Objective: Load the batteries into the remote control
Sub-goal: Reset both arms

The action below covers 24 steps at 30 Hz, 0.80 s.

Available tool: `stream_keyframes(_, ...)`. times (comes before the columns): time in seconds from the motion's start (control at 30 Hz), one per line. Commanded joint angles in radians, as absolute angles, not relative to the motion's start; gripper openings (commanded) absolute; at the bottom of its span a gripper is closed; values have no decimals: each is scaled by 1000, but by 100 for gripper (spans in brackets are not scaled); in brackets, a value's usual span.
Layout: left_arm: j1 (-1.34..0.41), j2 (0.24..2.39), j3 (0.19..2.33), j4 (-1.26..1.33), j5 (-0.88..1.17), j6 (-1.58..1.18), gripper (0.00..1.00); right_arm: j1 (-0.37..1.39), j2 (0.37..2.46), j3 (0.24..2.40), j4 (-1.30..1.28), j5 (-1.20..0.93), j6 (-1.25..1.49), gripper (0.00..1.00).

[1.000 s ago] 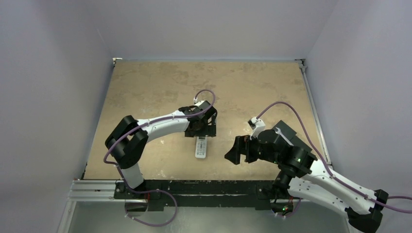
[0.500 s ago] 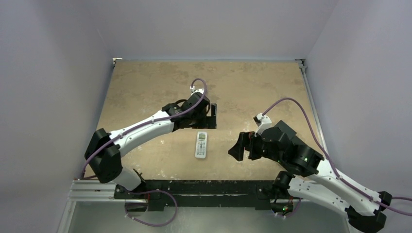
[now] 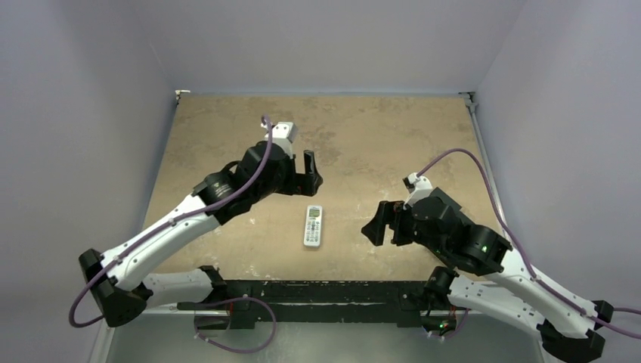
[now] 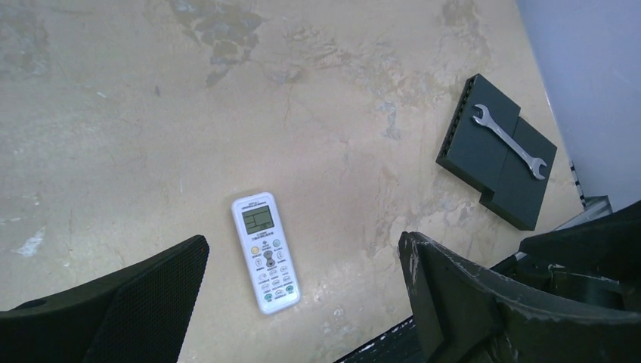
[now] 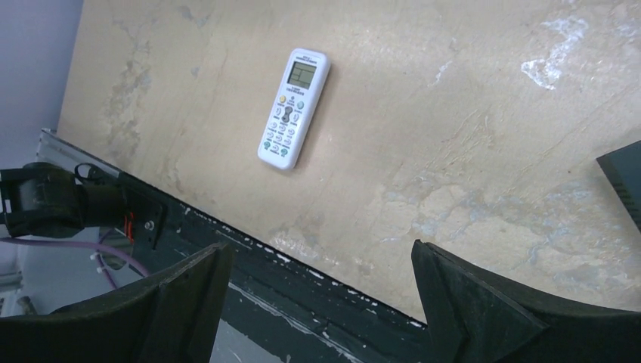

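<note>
Top view: remote control (image 3: pixel 313 225) lies flat on the table (image 3: pixel 227 136), buttons and screen up, near the front edge, between the two arms. Left gripper (image 3: pixel 308 172) hangs just behind it, right gripper (image 3: pixel 378 224) off to its right. Neither touches it. Both sets of jaws are apart, nothing in them.

Left wrist: fingers wide, remote below and between them, well clear. Black block (image 4: pixel 495 155) with a wrench (image 4: pixel 508 140) on top sits well off to the side. No batteries in sight.

Right wrist: jaws spread, empty. Remote face up, well ahead, close to the table's near edge. No batteries here either, no loose cover.

My read: compartment is on the underside, so can't tell if it's loaded. If not, the step in hand is a flip. Pinch across the narrow width on the long edges, near mid-length so it doesn't pivot. Come down square, lift clear before rolling it over. Other arm only steadies. Watch the near edge: a thin, slick shell could skid off.
</note>
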State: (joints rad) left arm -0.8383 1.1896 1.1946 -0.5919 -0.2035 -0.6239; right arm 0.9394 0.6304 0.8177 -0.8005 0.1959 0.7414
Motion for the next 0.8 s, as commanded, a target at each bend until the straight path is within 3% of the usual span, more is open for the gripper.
stream_keyframes(0.0,-836,1075,1151,-580,-254,-548,99,934,603,874,-809,282,762,99)
stream_keyframes(0.77,-837,673,925,-646,-266,-543,99,934,495,833,-804,370,781,99)
